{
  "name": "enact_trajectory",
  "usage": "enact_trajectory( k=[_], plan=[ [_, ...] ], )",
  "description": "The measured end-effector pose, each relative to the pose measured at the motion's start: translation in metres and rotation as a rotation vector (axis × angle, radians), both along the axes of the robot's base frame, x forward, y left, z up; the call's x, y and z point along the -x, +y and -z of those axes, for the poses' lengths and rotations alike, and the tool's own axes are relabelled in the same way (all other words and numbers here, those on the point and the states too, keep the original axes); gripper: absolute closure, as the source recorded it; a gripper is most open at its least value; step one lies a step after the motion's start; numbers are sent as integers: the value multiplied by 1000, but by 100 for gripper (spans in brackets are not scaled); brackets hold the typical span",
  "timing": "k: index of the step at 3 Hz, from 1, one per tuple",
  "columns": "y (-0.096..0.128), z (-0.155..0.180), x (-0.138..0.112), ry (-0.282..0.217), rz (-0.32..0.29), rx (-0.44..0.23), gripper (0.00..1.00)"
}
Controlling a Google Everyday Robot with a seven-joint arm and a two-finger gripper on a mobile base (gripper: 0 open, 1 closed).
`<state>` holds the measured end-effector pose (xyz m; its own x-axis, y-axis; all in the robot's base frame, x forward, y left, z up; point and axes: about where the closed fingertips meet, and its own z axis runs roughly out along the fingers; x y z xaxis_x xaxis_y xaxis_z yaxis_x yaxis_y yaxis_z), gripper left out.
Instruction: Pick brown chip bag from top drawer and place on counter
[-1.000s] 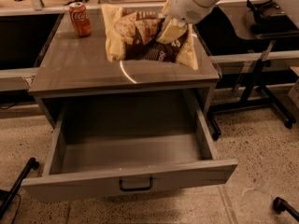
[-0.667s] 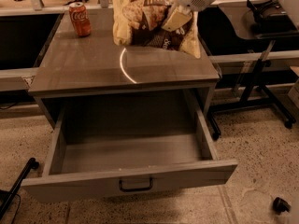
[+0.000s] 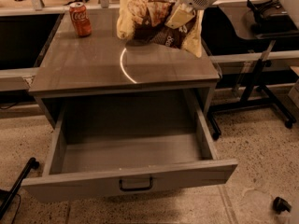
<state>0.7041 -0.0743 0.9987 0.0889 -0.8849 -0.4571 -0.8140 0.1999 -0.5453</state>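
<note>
The brown chip bag (image 3: 154, 20) hangs in the air above the back right of the counter (image 3: 93, 64), dark brown in the middle with cream-yellow ends. My gripper (image 3: 180, 14) comes in from the top right on a white arm and is shut on the bag's upper right part. The bag is clear of the counter top, with its shadow below it. The top drawer (image 3: 131, 150) stands pulled fully open under the counter and is empty inside, its dark pull handle (image 3: 136, 185) at the front centre.
A red soda can (image 3: 80, 18) stands upright at the counter's back left. A bright curved reflection line (image 3: 124, 66) crosses the counter. A dark desk with black legs (image 3: 261, 73) stands to the right. A black caster leg (image 3: 18, 183) lies at the floor's left.
My gripper has carried the chip bag farther back over the counter. The drawer and the can have not moved.
</note>
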Motion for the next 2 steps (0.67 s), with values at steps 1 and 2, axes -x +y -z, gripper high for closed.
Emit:
enact_trajectory(
  k=[1,2],
  plan=[
    [-14,15,-22,36,97,-7,100],
    [-28,33,-45,90,203,4,100]
  ],
)
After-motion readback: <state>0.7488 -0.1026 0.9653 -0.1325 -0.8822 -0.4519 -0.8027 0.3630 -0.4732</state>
